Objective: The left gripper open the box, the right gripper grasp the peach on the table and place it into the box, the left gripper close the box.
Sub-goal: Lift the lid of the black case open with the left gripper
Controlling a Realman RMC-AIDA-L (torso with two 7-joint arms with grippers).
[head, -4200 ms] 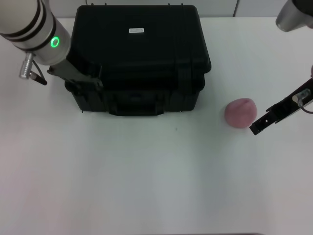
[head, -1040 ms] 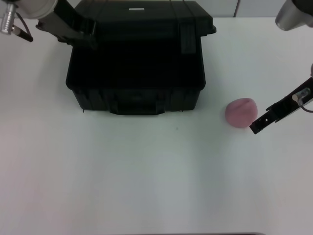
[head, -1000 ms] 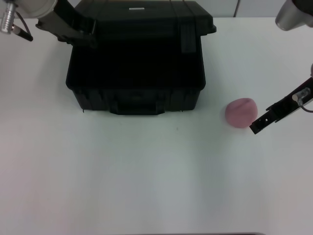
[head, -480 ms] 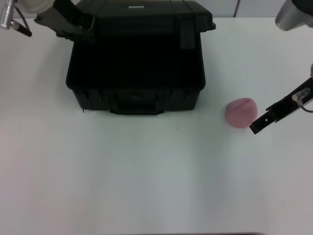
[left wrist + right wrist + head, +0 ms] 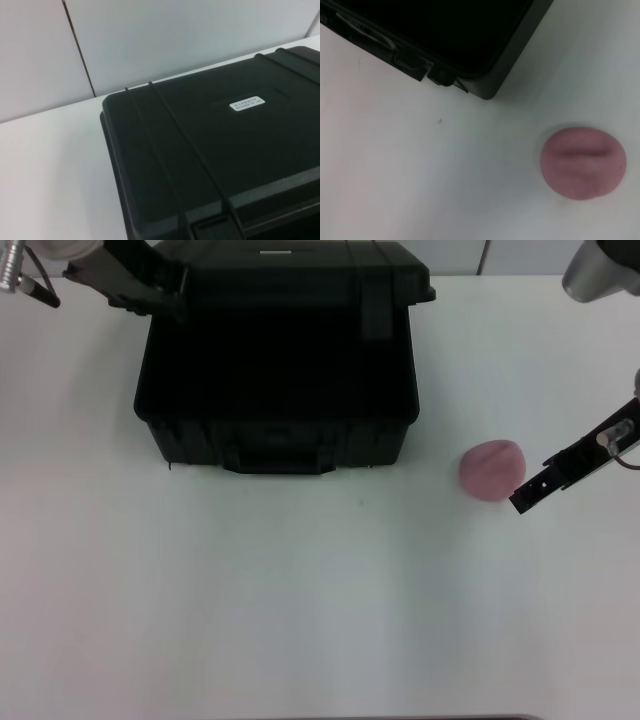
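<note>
The black box (image 5: 275, 445) stands at the back of the white table (image 5: 300, 620) with its dark inside showing. Its ribbed lid (image 5: 300, 265) is tilted up toward the back. My left gripper (image 5: 150, 288) is at the lid's front left corner, shut on its edge. The left wrist view is filled by the lid's top (image 5: 210, 150) and its white label (image 5: 246, 104). The pink peach (image 5: 492, 471) lies on the table right of the box. My right gripper (image 5: 522, 500) hovers just beside its right side, apart from it. The right wrist view shows the peach (image 5: 583, 162) and a corner of the box (image 5: 485, 55).
A grey-white wall with a dark seam (image 5: 80, 50) rises behind the table. Part of my right arm (image 5: 600, 270) hangs at the back right corner. Bare tabletop stretches in front of the box and around the peach.
The left gripper has risen and moved back with the lid's corner, tilting the lid farther open. The peach and the right arm have stayed put.
</note>
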